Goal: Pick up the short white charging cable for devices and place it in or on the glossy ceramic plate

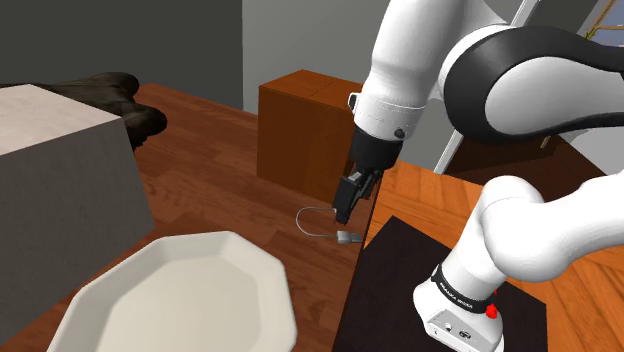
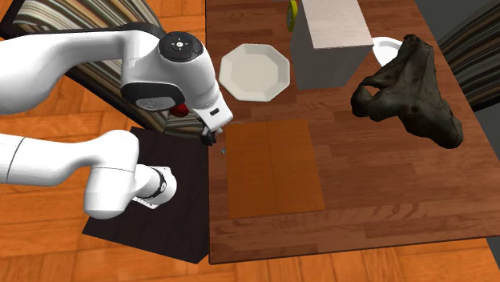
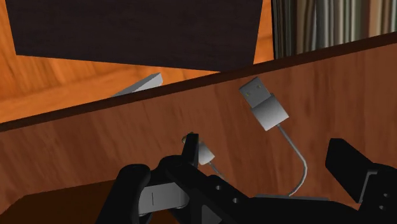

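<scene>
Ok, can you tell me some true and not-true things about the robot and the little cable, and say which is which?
1. The pincer is open. True.
2. The cable lies on the plate. False: it lies on the wooden table, between the pincer's fingers.
3. The plate is white. True.
4. The plate is perfectly round. False: its rim has straight sides and corners.
5. A dark lumpy thing sits on the table. True.
</scene>
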Robot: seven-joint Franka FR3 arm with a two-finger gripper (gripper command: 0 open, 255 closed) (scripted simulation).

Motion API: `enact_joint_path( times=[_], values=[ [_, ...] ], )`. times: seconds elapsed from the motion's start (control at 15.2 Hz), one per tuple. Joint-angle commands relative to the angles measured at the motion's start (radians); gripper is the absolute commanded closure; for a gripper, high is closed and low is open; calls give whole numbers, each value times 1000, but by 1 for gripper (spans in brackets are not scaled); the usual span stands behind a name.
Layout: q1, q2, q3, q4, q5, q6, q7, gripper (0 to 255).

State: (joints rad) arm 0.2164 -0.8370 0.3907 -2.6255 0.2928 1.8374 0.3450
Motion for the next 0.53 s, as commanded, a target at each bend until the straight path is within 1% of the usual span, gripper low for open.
enact_joint_path(
  times=[0.0,0.46],
  values=[
    [15,23,44,-9,22,42,26,0],
    [22,51,74,-86,47,146,22,0]
  ],
)
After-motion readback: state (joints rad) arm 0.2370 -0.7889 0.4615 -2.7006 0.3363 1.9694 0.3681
